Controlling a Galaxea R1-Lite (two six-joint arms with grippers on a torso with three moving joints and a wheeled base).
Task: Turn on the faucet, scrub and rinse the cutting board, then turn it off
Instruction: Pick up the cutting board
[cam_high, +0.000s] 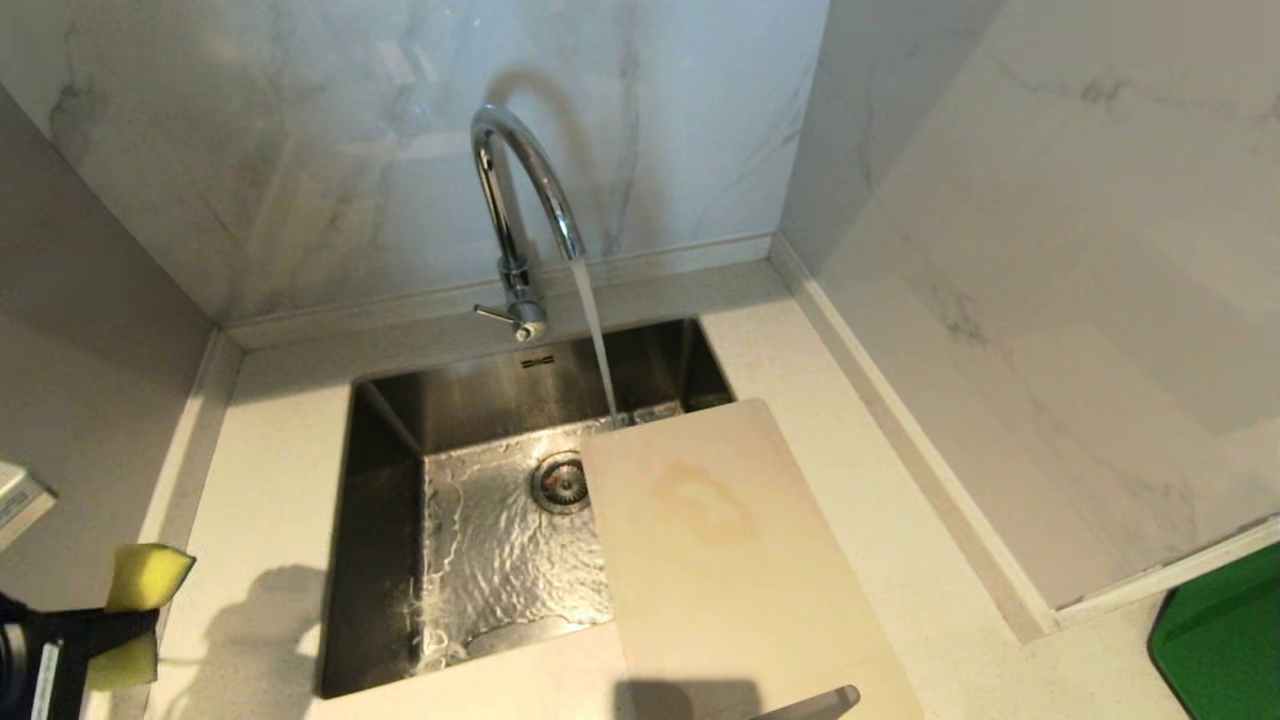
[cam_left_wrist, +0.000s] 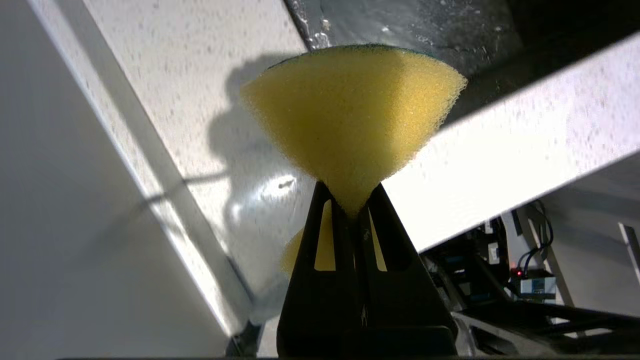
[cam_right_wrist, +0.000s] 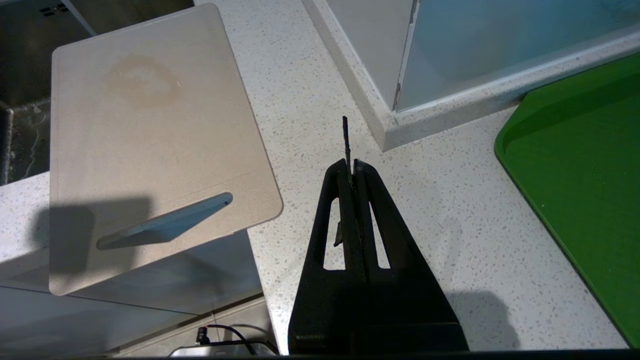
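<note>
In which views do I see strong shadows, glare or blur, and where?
Head view: the faucet casts a soft shadow on the marble wall; the sink floor glints under the running water. Left wrist view: the sponge in the left gripper throws a dark shadow on the counter, with a glare patch below it. Right wrist view: shadow covers the cutting board near its handle slot.
</note>
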